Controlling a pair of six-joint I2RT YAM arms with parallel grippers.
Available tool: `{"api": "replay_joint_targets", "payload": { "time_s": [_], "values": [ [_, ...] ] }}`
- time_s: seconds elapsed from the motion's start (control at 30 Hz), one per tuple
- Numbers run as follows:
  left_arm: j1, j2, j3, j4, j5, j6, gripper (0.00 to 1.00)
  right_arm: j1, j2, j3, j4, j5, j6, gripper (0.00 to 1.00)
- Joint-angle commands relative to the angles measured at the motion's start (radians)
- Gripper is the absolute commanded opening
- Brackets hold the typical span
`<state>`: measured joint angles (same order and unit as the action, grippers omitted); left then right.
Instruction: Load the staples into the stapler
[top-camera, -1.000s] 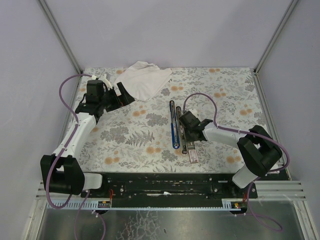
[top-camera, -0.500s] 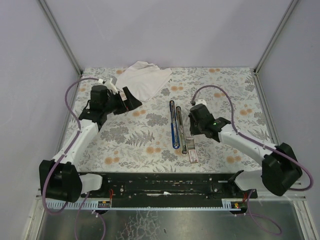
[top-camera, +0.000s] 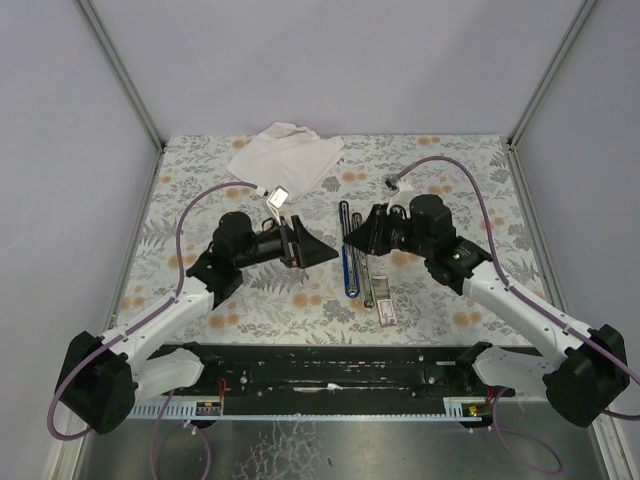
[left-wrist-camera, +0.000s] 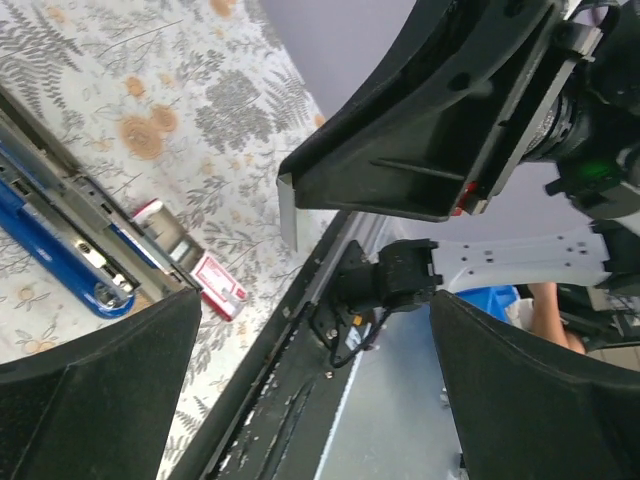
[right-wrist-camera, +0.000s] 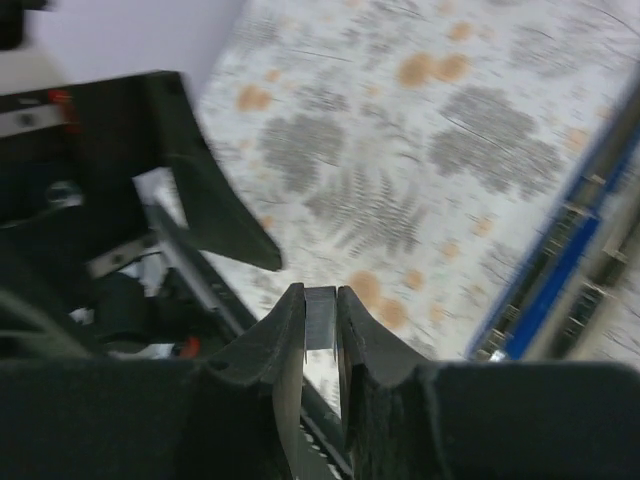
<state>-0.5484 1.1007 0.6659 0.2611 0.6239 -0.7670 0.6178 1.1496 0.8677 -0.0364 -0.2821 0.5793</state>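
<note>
A blue stapler (top-camera: 347, 262) and a grey-black one (top-camera: 367, 272) lie side by side mid-table, with the pink-red staple box (top-camera: 386, 311) at their near end. My right gripper (top-camera: 348, 238) hovers over them, shut on a silvery staple strip (right-wrist-camera: 321, 318); the right wrist view shows it pinched between the fingertips of my right gripper (right-wrist-camera: 321, 296). My left gripper (top-camera: 322, 250) faces it, open and empty, very close. The left wrist view shows my left gripper (left-wrist-camera: 315, 300) wide open, the strip (left-wrist-camera: 288, 212) at the right gripper's tip, the blue stapler (left-wrist-camera: 60, 250) and the box (left-wrist-camera: 218, 286).
A crumpled white cloth (top-camera: 286, 159) lies at the far edge of the flowered table (top-camera: 460, 190). Frame posts and purple walls enclose the sides. The black base rail (top-camera: 330, 365) runs along the near edge.
My left gripper swung from the far left by the cloth to the table's middle. My right gripper rose from the stapler's near end and turned left to face it.
</note>
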Motion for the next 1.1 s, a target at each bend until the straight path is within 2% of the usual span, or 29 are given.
{"api": "replay_joint_targets", "payload": {
  "time_s": [0.0, 0.13, 0.23, 0.53, 0.7, 0.8, 1.07],
  "values": [
    [-0.003, -0.050, -0.017, 0.178, 0.063, -0.087, 0.96, -0.007, -0.056, 0.014, 0.266, -0.230, 0.135, 0.23],
    [-0.004, -0.058, -0.048, 0.353, 0.154, -0.210, 0.93, -0.007, -0.060, -0.019, 0.466, -0.325, 0.249, 0.24],
    [-0.006, -0.078, -0.050, 0.406, 0.163, -0.253, 0.87, -0.007, -0.052, -0.030, 0.547, -0.367, 0.295, 0.24],
    [-0.011, -0.079, -0.031, 0.447, 0.150, -0.299, 0.53, -0.007, -0.025, -0.037, 0.596, -0.426, 0.340, 0.24],
    [-0.015, -0.073, -0.022, 0.445, 0.139, -0.298, 0.40, -0.007, -0.022, -0.040, 0.599, -0.435, 0.343, 0.24],
    [-0.015, -0.075, -0.024, 0.442, 0.129, -0.299, 0.32, -0.007, -0.021, -0.042, 0.598, -0.441, 0.341, 0.24],
    [-0.015, -0.080, -0.019, 0.403, 0.102, -0.293, 0.23, -0.007, -0.015, -0.036, 0.582, -0.453, 0.331, 0.24]
  ]
}}
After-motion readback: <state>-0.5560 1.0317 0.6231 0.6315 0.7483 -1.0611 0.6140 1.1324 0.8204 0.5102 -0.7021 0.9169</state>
